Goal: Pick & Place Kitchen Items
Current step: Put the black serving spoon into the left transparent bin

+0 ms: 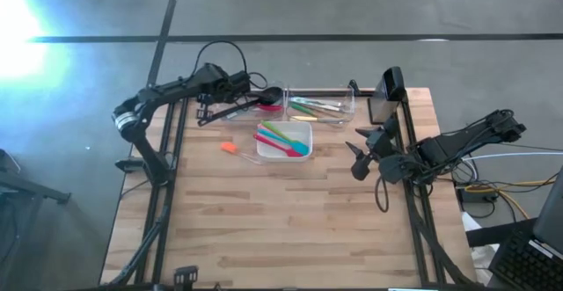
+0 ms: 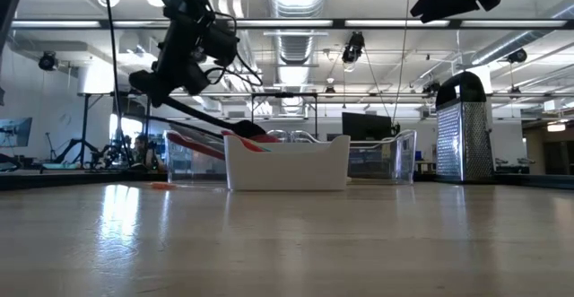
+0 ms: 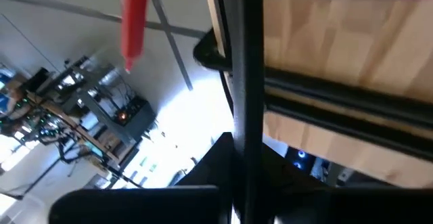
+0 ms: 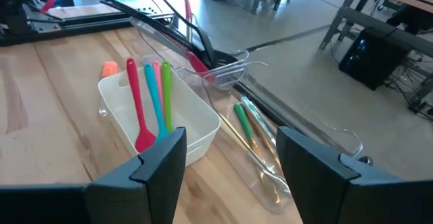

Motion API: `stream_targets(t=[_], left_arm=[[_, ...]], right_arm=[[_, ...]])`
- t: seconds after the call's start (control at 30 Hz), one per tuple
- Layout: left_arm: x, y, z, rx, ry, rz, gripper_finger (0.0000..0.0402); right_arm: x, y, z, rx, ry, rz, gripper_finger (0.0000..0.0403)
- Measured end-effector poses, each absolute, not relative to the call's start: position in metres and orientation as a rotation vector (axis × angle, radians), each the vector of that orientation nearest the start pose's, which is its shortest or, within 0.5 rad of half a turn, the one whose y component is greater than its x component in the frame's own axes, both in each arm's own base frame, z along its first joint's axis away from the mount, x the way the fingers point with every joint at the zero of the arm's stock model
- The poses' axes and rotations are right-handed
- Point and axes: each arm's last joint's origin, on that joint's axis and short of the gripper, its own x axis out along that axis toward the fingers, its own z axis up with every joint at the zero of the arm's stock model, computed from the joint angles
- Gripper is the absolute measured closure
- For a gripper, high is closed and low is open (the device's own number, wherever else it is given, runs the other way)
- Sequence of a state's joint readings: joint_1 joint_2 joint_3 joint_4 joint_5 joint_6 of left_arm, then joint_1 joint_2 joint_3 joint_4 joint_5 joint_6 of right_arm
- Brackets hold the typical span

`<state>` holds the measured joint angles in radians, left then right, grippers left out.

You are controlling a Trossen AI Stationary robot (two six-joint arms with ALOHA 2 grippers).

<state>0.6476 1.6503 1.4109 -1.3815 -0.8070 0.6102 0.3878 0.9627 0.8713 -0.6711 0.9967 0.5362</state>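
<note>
My left gripper (image 1: 236, 96) is at the table's far left, shut on a long black ladle (image 2: 211, 116) that slants down toward the left clear bin (image 1: 266, 98). A red utensil (image 4: 191, 38) leans in that bin. A white dish (image 1: 303, 131) in mid-table holds pink, blue and green spoons (image 4: 154, 95). The right clear bin (image 1: 322, 106) holds green and pale utensils. My right gripper (image 4: 233, 163) hangs open above the table's right side, nothing between its fingers. My left gripper pinches the upper part of the ladle's handle (image 2: 160, 89) between its two fingers, coming slantwise down from the far left. The handle (image 3: 247, 116) runs on past the fingers. The ladle is tilted, its lower end (image 4: 206, 56) down in the left clear bin; whether it rests there I cannot tell.
A metal grater (image 2: 463, 126) stands at the table's far right corner. A small orange piece (image 1: 227, 148) lies on the wood left of the dish. The near half of the table (image 1: 281, 229) is bare wood.
</note>
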Motion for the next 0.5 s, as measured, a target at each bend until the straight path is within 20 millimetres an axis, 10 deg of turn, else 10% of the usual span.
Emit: stream_targets(t=[0.5], left_arm=[[0.235, 0.208, 0.25, 0.651, 2.168, 0.558, 0.0323]], right_arm=[[0.174, 0.045, 0.298, 0.036, 0.413, -0.715, 0.0184]])
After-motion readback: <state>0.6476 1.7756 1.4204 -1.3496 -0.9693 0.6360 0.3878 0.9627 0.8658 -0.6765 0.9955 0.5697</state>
